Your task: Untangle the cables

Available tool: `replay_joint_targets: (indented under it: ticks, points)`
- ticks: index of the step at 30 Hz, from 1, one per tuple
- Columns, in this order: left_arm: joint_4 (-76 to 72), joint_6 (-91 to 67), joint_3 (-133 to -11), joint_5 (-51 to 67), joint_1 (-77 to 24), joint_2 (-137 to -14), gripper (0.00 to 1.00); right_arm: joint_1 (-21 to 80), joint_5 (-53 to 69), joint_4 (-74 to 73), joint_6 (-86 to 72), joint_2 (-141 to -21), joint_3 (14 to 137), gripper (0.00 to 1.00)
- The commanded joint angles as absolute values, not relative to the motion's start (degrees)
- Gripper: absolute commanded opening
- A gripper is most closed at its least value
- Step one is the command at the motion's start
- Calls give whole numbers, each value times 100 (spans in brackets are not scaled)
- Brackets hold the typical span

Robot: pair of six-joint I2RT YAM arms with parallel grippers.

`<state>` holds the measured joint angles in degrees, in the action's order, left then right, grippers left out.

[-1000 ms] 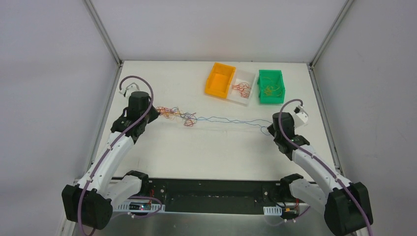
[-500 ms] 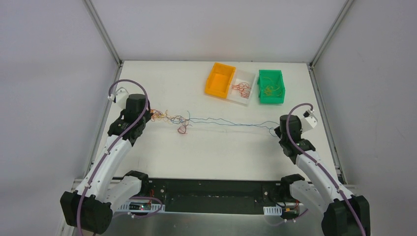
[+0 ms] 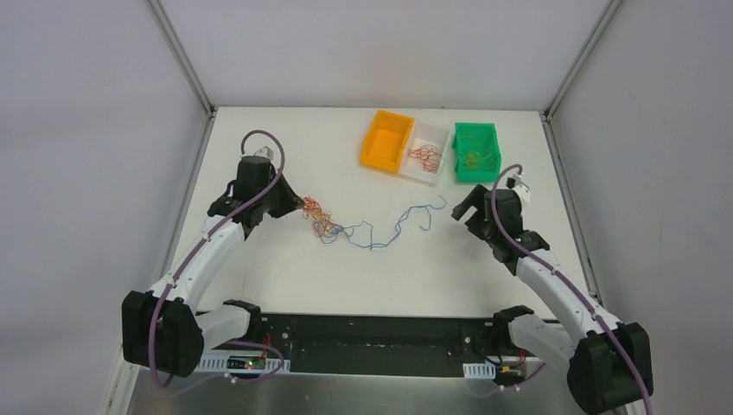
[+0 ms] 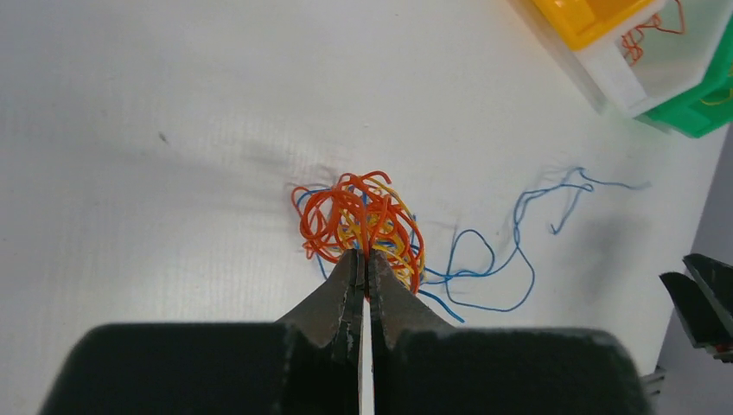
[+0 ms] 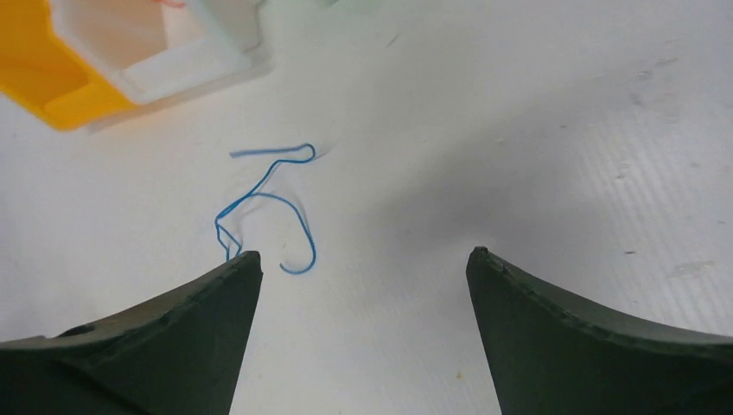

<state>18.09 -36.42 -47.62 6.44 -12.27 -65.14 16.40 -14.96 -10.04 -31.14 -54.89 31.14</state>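
The cables [image 3: 321, 223] form a small clump of orange, yellow and blue wires left of the table's middle. My left gripper [image 3: 299, 206] is shut on the clump's near side; in the left wrist view the closed tips [image 4: 364, 258] pinch orange strands of the clump [image 4: 359, 212]. One blue cable [image 3: 399, 225] trails loose and wavy to the right from the clump, its curls [image 4: 515, 251] lying flat. My right gripper [image 3: 463, 207] stands open just right of that cable's free end [image 5: 259, 197], with nothing between its fingers [image 5: 363, 255].
At the back stand three bins side by side: an orange bin [image 3: 386, 140], a white bin [image 3: 429, 160] holding red-orange wires, and a green bin [image 3: 477, 152] holding yellow wires. The orange bin [image 5: 43, 73] and white bin [image 5: 186, 47] show ahead of the right gripper.
The right gripper opened and let go of the blue cable, which was stretched taut and now lies slack and curled. The left arm carried the clump rightward; the right arm swung up and left.
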Motion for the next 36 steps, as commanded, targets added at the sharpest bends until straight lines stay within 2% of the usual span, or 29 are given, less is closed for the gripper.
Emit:
replay_joint_targets:
  ticks: [1,5,10,14,25,28,31,34,36]
  points:
    - [1196,-3534,-4662,1496,-1191,-6409,0,2391,-862,-998,-2256,-5904,3820,92]
    - [1190,-3473,-4675,1606,-1187,-6400,0,3402,-616,-691,-1364,-6425,4277,93]
    - [1193,-3445,-4660,1620,-1182,-6383,0,3923,601,-292,-857,-7257,4846,99]
    - [1195,-3454,-4647,1644,-1188,-6351,0,4382,857,-376,-289,-7999,5414,100]
    - [1194,-3489,-4711,1605,-1180,-6273,0,4734,1657,-271,995,-9612,6652,99]
    - [1195,-3472,-4727,1607,-1178,-6257,0,4745,1809,-242,1033,-9866,6730,96]
    - [1217,-3450,-4725,1572,-1178,-6225,0,4764,1986,-232,1025,-10024,6688,87]
    - [1234,-3426,-4726,1533,-1178,-6195,0,4797,1849,-210,1015,-10112,6619,85]
    - [1242,-3412,-4737,1504,-1178,-6190,0,4795,1679,-185,1012,-10148,6613,77]
